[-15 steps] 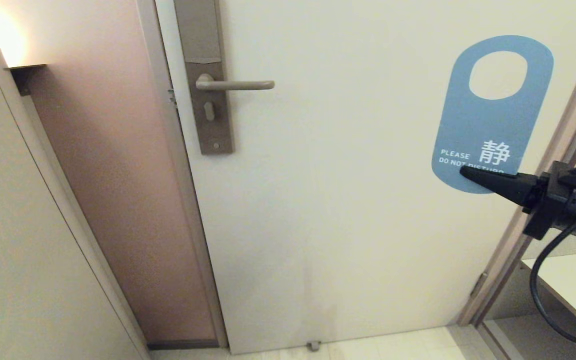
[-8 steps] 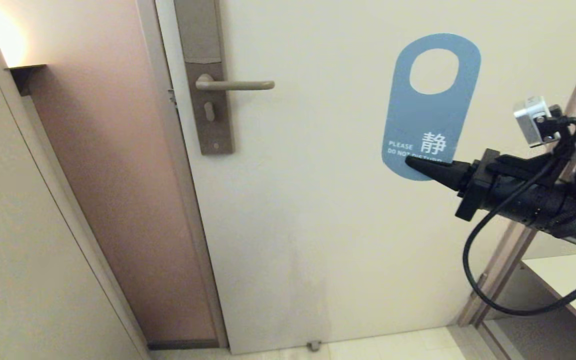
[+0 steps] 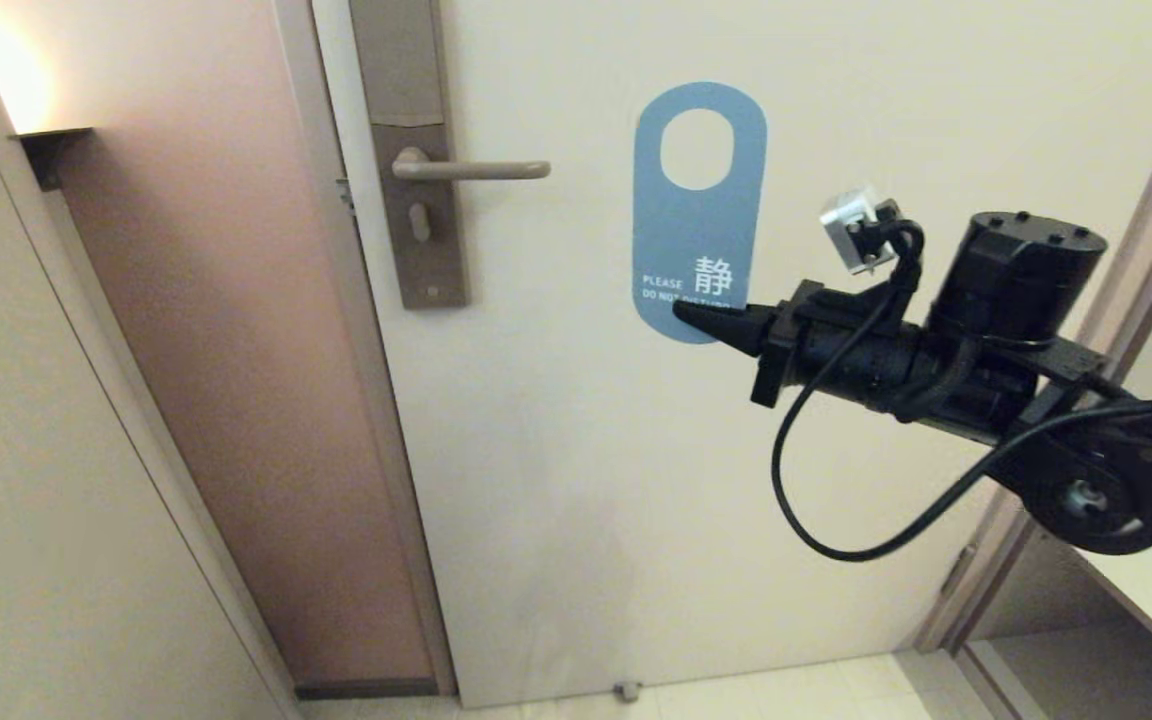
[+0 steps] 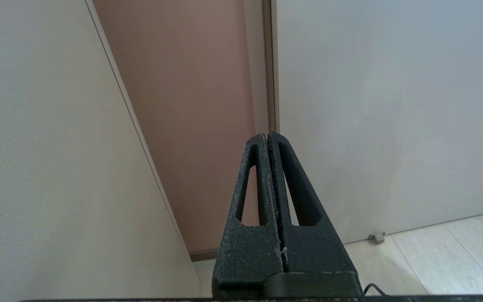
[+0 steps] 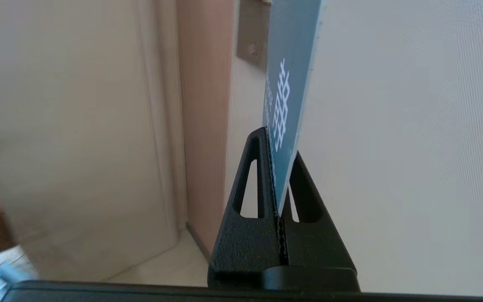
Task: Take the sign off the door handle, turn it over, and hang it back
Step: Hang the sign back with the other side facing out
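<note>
Sign [image 3: 698,240]: clamped at its foot by the right gripper [image 3: 688,312] — blue side out.
Change: carried much nearer the handle [image 3: 471,169], hole not yet over it — rehanging is judged next.
Left gripper [image 4: 269,136]: clenched, empty.

Sign [image 3: 698,230] blue, white lettering; door handle [image 3: 471,170] matte beige-bronze; door [image 3: 836,100] cream; right hand [image 3: 688,312] black.

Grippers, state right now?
Left gripper: shut, empty.
Right gripper: shut on the sign, pinching its lower end, beside the door handle.
</note>
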Motion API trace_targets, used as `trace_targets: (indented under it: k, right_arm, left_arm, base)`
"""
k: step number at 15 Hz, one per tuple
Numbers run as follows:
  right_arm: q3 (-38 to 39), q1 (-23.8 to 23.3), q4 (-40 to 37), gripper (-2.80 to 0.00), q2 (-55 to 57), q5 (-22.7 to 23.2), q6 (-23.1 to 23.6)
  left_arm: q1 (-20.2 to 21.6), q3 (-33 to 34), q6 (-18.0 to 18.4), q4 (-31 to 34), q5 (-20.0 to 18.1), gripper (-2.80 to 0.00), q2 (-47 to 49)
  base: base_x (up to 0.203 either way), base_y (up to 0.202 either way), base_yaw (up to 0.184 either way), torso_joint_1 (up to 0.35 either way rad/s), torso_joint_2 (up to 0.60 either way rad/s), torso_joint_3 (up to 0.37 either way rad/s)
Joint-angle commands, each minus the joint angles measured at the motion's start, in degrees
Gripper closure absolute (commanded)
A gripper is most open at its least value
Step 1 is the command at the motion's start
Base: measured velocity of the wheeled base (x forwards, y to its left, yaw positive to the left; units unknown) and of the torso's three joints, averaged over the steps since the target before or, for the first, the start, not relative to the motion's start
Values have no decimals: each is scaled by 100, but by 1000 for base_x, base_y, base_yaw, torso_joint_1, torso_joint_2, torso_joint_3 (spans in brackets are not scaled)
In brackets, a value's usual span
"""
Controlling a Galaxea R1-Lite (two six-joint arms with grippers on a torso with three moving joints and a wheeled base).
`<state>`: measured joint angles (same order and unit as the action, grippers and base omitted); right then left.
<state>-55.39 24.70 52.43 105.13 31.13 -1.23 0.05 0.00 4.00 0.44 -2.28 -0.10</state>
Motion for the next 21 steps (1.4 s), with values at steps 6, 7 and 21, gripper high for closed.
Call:
trace_targets:
  k: [6,7,21]
  right_arm:
    - [-1633,609,-141,0,1246,-1359,-601]
    - [-1755,665,-213,0,1321,-1556,-659]
    - [-2015,751,-238,0,1618,-2700,-688]
  left_arm:
    - [-2,0,5,0,-1,0,10]
    - [-5,0,13,0,-1,0,10]
    - [4,0,5,0,-1,0,10]
  base:
    - [0,0,0,0,0,0]
    - [0,0,0,0,0,0]
    - [0,0,0,0,0,0]
